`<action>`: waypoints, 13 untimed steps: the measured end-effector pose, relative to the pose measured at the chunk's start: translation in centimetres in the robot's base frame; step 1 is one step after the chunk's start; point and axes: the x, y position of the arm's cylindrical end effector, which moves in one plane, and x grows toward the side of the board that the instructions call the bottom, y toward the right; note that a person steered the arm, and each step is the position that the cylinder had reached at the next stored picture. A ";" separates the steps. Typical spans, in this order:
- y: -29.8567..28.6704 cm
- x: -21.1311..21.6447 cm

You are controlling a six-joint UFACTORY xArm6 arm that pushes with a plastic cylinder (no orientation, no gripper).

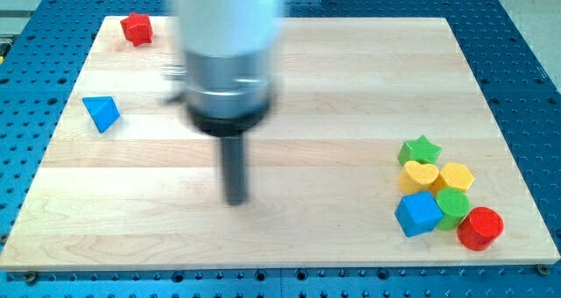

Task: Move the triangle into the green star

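Wooden board (pixel 289 88); my tip (pixel 235 202) bare, touching nothing; blue triangle (pixel 102 113) up-left; green star (pixel 419 149) far right.

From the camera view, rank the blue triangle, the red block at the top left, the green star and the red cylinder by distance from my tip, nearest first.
My tip is left of the board's centre.
1. Blue triangle block, at the view's left.
2. Green star block, at the view's right; too close to call against the next.
3. Red block, top-left corner.
4. Red cylinder block, bottom right.
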 end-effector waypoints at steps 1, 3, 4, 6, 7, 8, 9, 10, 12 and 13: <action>-11.0 -0.6; -18.6 -10.8; -6.8 -12.7; 3.6 -10.9; 6.4 -15.4; 9.8 -16.7; 18.7 -12.8; 18.1 -11.1; 20.9 -7.7; 23.5 -6.6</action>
